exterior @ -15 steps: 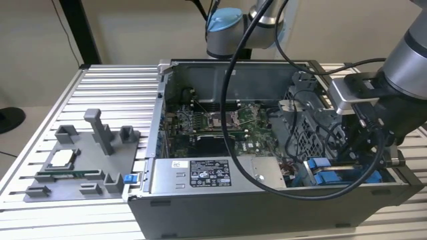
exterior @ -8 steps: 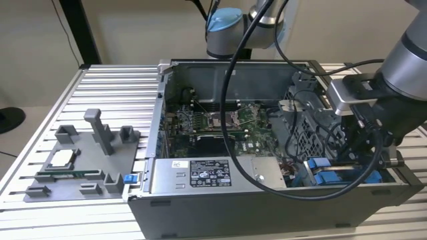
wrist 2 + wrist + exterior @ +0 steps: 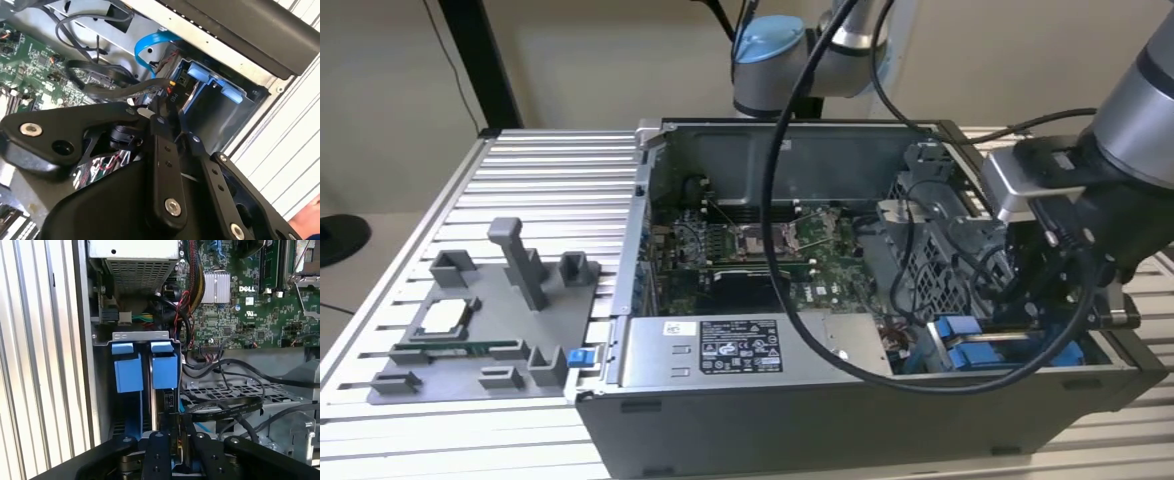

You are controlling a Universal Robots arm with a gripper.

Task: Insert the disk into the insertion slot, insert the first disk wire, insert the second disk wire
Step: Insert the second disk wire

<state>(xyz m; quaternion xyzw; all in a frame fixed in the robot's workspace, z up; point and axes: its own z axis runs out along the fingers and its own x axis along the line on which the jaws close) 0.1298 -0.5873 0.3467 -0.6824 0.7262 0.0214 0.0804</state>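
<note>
Exterior view first: your gripper is down inside the open computer case, at the corner on the exterior view's right, just above the blue rails of the insertion slot. First wrist view puts the fingers open around a small dark connector with a cable running from it, right at the edge of the bay; I judge this to be one of the disk wires, though which one you cannot tell from here. The disk looks already seated: a narrow shiny metal edge shows between the two blue carrier tabs, deep in the slot.

Watch three things. Loose black cables drape across the perforated cage just beside the bay, and the blue ribbon cable in the second wrist view curls near the fingers, so either can snag on a linkage if you shift sideways. A tilted plug will jam on the port lip instead of sliding home. Pressing hard while misaligned risks bent pins, or the plug slipping in the grasp
</note>
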